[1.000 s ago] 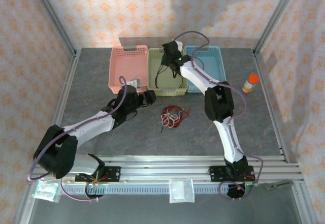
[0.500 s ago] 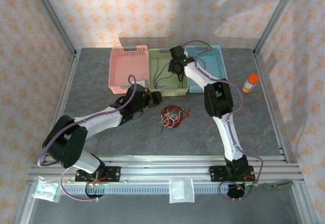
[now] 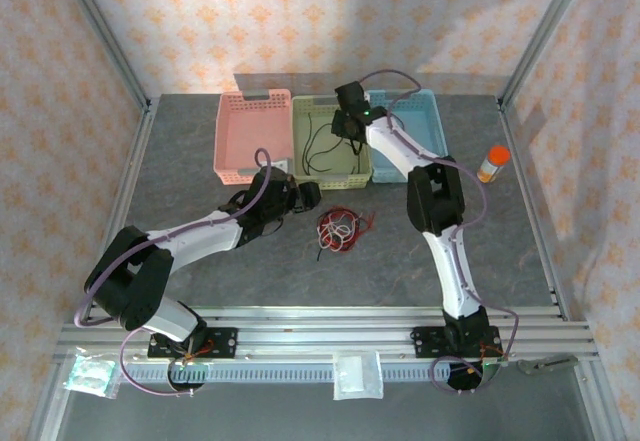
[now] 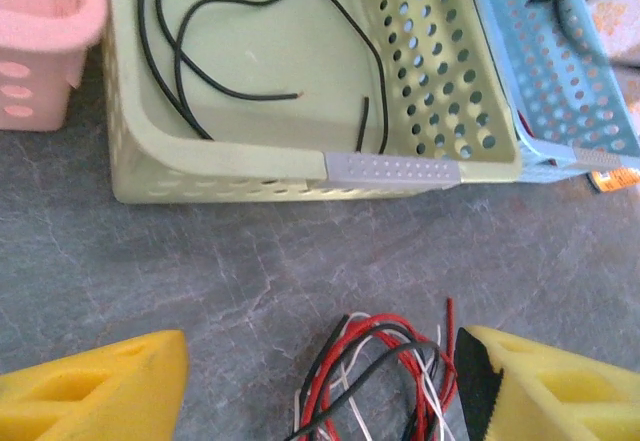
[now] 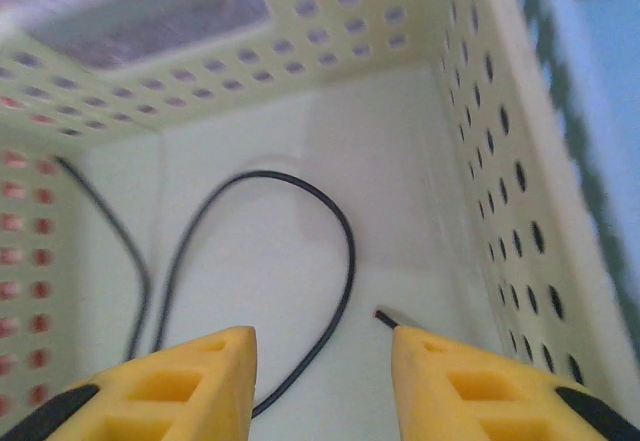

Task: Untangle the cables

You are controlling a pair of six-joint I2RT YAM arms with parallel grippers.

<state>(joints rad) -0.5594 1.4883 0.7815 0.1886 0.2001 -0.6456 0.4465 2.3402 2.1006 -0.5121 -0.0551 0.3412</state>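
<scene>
Cropping hides part of cables [image 4: 375, 373].

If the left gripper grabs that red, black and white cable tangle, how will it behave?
Probably floppy: the tangle lies in loose, limp loops. Likely light, being thin wires. Strands may snag and lift together, since they cross.

The green basket [image 4: 430, 71], pink basket [image 4: 40, 21] and blue basket [image 4: 570, 71] are seen as smooth, faintly glossy perforated plastic. The table [image 4: 200, 251] is finished matt, grey and stone-veined. The cables [image 4: 372, 369] are sheathed in smooth insulation. The rail [image 3: 320, 326] is brushed metal.
</scene>
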